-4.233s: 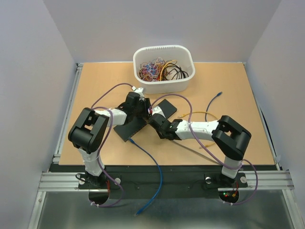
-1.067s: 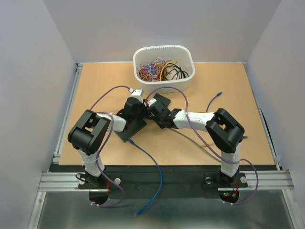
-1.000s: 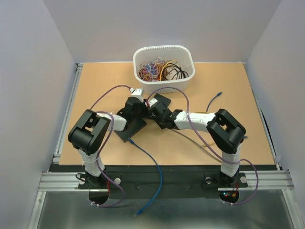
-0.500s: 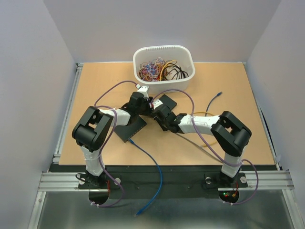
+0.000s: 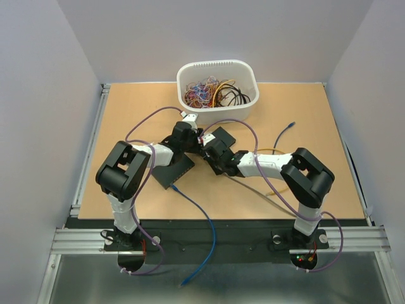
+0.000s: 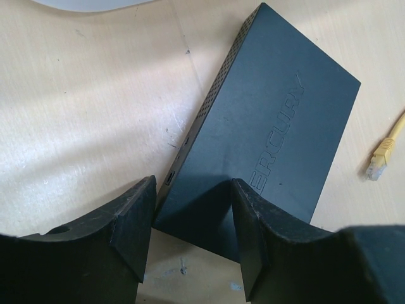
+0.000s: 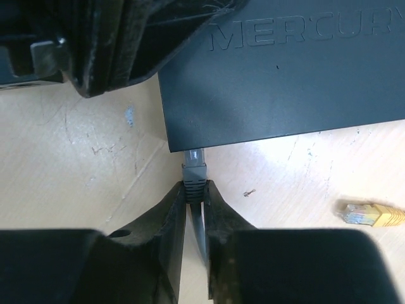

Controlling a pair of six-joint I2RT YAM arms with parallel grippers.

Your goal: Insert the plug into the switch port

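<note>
Right hand point(image 7: 194, 193): clenched on the grey plug point(image 7: 193, 170), whose tip meets the switch point(image 7: 285, 82) at its edge, near a corner. Left hand point(image 6: 192, 202): fingers clamping the switch's end (a brace, probably). Risk: if the plug sits off the port's line, a push could jam it or shift the switch in the left hand's grip. Hidden: the port mouth, under the top edge. Whether the latch has entered cannot be told.

I see a white bin point(image 5: 218, 114) at the table's point(image 5: 133, 107) far edge holding tangled cables point(image 5: 209, 92). A yellow connector point(image 7: 369, 215) lies loose, and seemingly a blue cable point(image 5: 213, 235) trails off the near edge.
</note>
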